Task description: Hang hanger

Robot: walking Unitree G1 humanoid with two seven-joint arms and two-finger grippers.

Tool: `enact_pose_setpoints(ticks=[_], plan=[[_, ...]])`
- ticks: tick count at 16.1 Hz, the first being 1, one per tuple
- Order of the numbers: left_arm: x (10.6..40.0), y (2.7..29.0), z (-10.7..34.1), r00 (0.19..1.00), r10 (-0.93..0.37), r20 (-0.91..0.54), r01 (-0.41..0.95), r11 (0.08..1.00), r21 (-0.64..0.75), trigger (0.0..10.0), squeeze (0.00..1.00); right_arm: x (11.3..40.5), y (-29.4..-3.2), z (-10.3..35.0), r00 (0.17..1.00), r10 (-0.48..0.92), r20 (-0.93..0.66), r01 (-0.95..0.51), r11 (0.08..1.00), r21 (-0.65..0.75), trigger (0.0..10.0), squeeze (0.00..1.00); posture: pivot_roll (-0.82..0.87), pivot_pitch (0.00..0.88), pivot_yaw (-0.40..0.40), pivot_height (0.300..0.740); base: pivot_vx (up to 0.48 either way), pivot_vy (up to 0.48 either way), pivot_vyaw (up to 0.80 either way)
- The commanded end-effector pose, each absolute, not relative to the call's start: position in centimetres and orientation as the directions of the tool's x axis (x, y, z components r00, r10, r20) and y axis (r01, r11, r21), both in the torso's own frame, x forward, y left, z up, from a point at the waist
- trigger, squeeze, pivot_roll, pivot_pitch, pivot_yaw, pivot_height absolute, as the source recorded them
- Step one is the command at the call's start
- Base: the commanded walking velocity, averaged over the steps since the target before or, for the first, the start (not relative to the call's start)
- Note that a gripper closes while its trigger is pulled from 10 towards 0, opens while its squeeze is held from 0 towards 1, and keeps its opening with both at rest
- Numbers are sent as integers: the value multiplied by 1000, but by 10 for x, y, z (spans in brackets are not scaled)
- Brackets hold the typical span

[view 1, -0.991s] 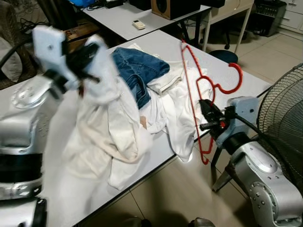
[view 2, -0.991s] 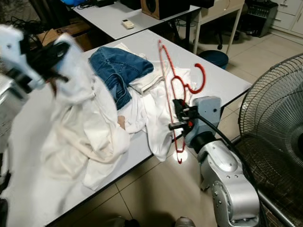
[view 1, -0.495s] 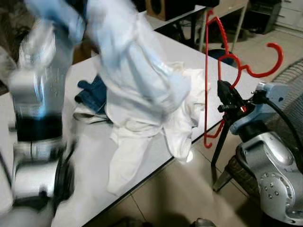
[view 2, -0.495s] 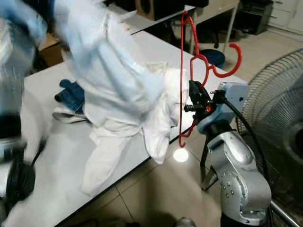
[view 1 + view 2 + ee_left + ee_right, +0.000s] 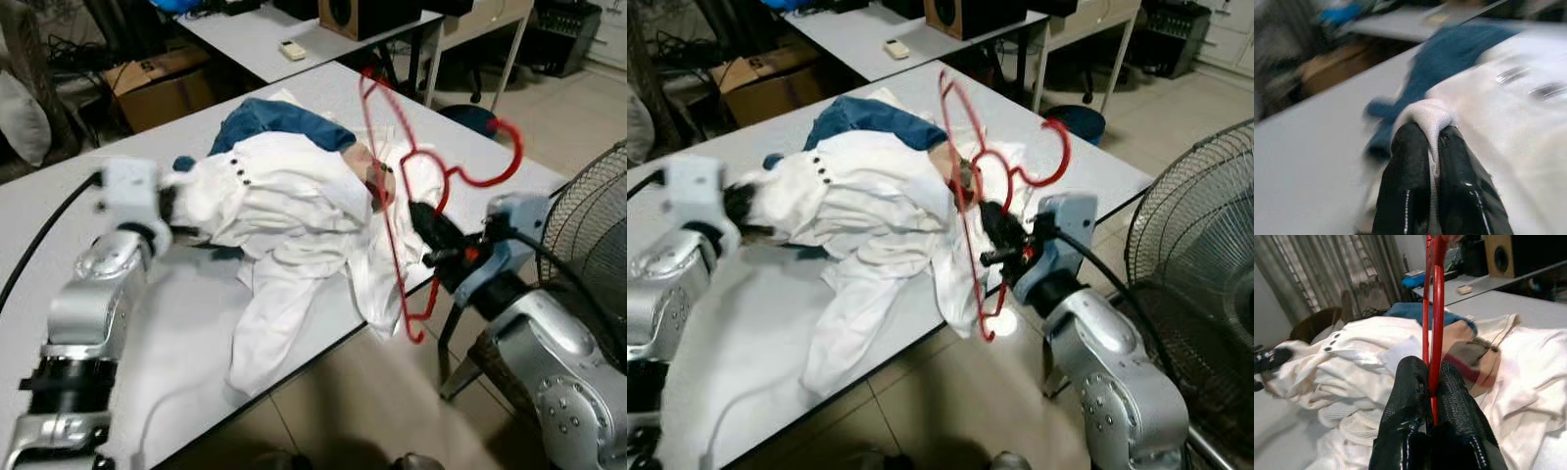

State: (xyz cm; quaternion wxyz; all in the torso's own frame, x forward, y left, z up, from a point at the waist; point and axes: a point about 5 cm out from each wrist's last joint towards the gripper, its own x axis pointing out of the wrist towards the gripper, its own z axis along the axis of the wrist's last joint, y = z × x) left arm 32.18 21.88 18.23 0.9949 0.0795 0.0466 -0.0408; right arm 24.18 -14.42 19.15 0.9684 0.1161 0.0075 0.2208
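1. We judge the shirt could slip: our left gripper pinches only a small soft fold at its edge.
2. The hanger, thin red plastic, stands tilted over the table edge, clamped in our right gripper; it may twist or snag the cloth.
3. The shirt is limp white fabric with dark buttons, heaped over blue jeans.

silver arms, black cables, black-fingered right gripper.
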Motion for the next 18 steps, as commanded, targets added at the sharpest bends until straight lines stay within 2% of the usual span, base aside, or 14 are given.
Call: enact_pose_setpoints(ticks=[1,4,5,8,9,10,11,12,13,15,18], plan=[[319,214,193,990,-132,-53,139,976,170,10000,1000,237,-140,198,882,467,62,-469,856,218,10000,0,-145,76,130,740,0,0,0],[314,213,207,977,-215,12,209,959,192,10000,1000,233,-141,195,875,483,38,-482,860,169,10000,0,-152,88,136,740,0,0,0],[304,215,213,942,-333,31,321,927,194,10000,1000,225,-142,192,865,502,-12,-496,857,142,10000,0,-157,95,143,740,0,0,0],[286,208,205,882,-470,-40,467,857,216,10000,1000,219,-142,189,854,518,-41,-508,848,149,10000,0,-156,100,145,740,0,0,0],[285,209,205,885,-463,-43,461,859,224,10000,1000,218,-141,189,851,524,-43,-512,845,155,10000,0,-156,100,145,740,0,0,0],[289,222,204,939,-340,-46,339,898,279,10000,82,217,-140,188,845,532,-50,-519,840,155,10000,0,-156,104,144,740,0,0,0],[290,225,206,945,-325,-36,321,902,288,10000,0,216,-140,188,844,534,-52,-522,839,154,10000,0,-156,104,142,740,0,0,0],[286,226,211,930,-367,-11,355,891,281,10000,0,216,-139,188,836,546,-57,-538,835,117,10000,0,-156,104,138,740,0,0,0],[277,218,209,886,-462,-33,453,852,263,10000,0,215,-138,188,829,556,-62,-550,830,90,10000,0,-154,101,135,740,0,0,0],[263,203,192,798,-584,-148,601,758,253,10000,0,216,-137,187,828,557,-68,-551,830,88,10000,0,-152,97,134,740,0,0,0],[257,200,169,788,-565,-245,615,747,253,10000,0,217,-136,187,819,569,-70,-567,822,45,10000,0,-157,93,136,740,0,0,0]])
